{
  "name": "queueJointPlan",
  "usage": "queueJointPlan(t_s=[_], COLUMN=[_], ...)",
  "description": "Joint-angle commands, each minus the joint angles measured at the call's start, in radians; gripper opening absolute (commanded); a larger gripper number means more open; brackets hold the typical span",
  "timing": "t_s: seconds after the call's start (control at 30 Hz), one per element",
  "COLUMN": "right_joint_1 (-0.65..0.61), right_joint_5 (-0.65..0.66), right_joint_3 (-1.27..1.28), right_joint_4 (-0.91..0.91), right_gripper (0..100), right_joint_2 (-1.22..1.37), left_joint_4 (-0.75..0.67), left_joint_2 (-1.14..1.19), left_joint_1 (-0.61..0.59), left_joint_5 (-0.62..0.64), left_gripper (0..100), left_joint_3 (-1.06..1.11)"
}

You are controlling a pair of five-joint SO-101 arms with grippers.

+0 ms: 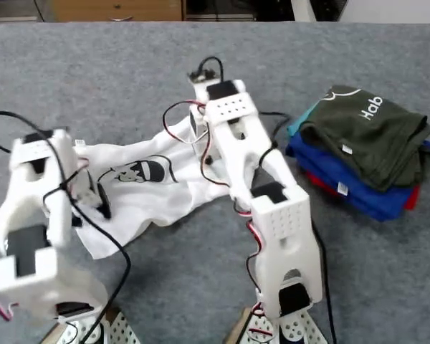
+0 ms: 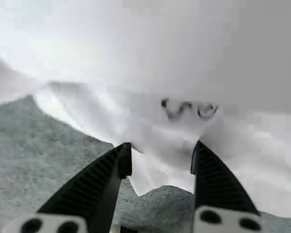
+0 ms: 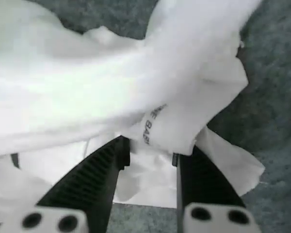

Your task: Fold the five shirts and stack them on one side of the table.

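Note:
A white shirt with a black print lies crumpled on the grey table between my two arms. My left gripper is at the shirt's left side. In the left wrist view the left gripper is open, with the edge of the white shirt between its fingertips. My right gripper hangs over the shirt's far right end. Seen from the right wrist, the right gripper stands open, and bunched cloth of the white shirt with a printed label lies between its fingers.
A stack of folded shirts sits at the table's right side, dark green on top of blue, red and teal ones. Bare grey table lies in front of the white shirt and across the back. Cables run along both arms.

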Motion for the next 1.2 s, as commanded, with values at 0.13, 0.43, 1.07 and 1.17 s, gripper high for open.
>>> queueJointPlan(t_s=[0.13,0.43,1.07,1.17], right_joint_1=[-0.007,0.008,0.010,0.013], right_joint_5=[0.025,0.137,0.397,0.397], right_joint_3=[0.001,0.186,0.687,0.645], right_joint_4=[0.138,0.264,0.261,0.261], right_gripper=[2.8,0.9,1.3,4.2], right_joint_2=[0.015,-0.061,-0.825,-0.880], left_joint_4=[0.043,0.055,0.328,0.338], left_joint_2=[0.159,-0.027,-0.854,-0.931], left_joint_1=[0.020,-0.063,-0.252,-0.331], left_joint_5=[-0.126,-0.393,-0.895,-0.947], left_gripper=[3,2,2,2], left_joint_3=[0.009,0.176,0.328,0.269])
